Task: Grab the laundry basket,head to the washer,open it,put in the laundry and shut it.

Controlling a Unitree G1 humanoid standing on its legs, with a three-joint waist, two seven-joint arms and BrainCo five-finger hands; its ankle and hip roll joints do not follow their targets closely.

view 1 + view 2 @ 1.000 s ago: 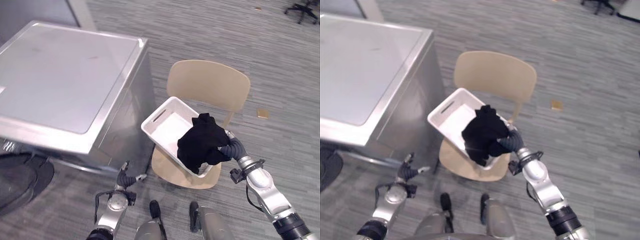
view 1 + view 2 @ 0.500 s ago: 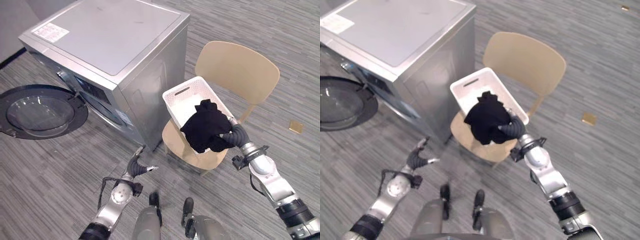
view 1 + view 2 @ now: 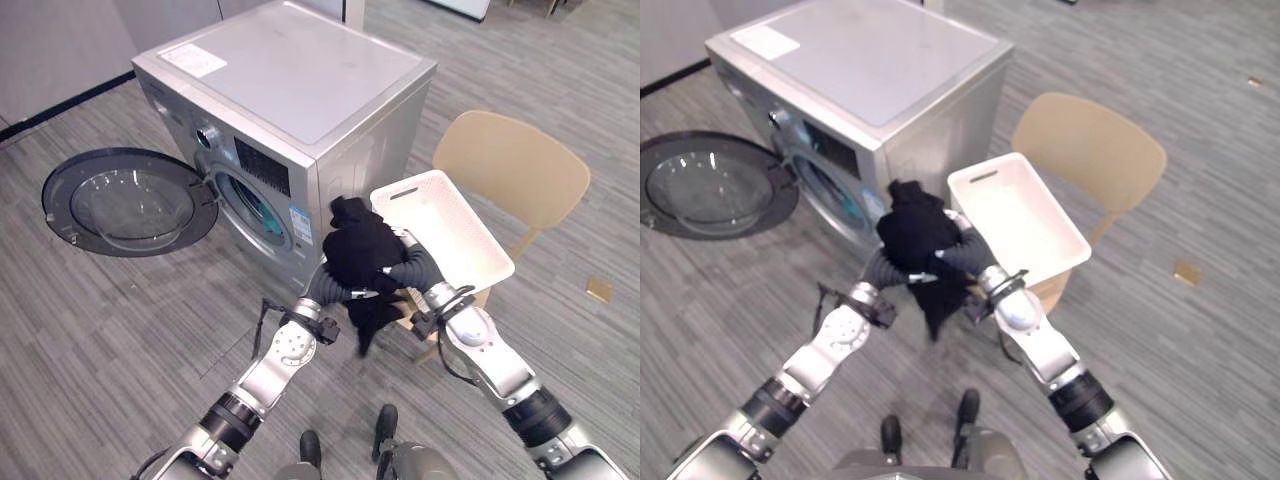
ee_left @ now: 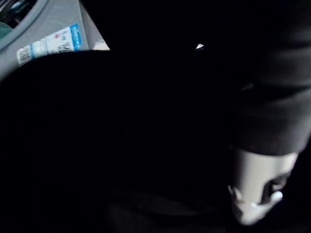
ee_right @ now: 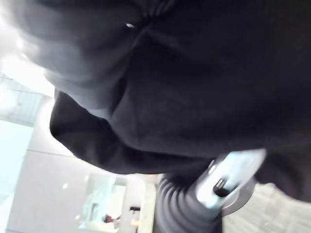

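The washer door [image 3: 128, 203] lies swung wide open at my far left, its round glass facing up over the grey floor [image 3: 90, 330]. Next to it stands the washer [image 3: 290, 90], its drum opening [image 3: 247, 205] showing dark on the front panel, with a small label beside it.

In front of the washer's near corner my left hand [image 3: 326, 284] comes up from below and goes into a bundle of black laundry [image 3: 362, 255]. I cannot tell how my fingers stand there: the cloth hides them, and my left wrist view is almost all dark fabric, with a strip of the washer front and its label at one edge.

The laundry hangs in the air between my two hands, bunched at the top with a loose end trailing down. It is just beside the washer's corner and the near end of the basket [image 3: 445, 230], outside both.

My right hand [image 3: 410, 268] meets the bundle from the other side, its dark ribbed cover pressed against the cloth; here too the fingers are buried and I cannot tell their state.

The basket is white and sits tilted on the seat of a tan chair [image 3: 510, 170], which stands to the right of the washer. Further right a small tan square [image 3: 599, 290] lies on the floor.
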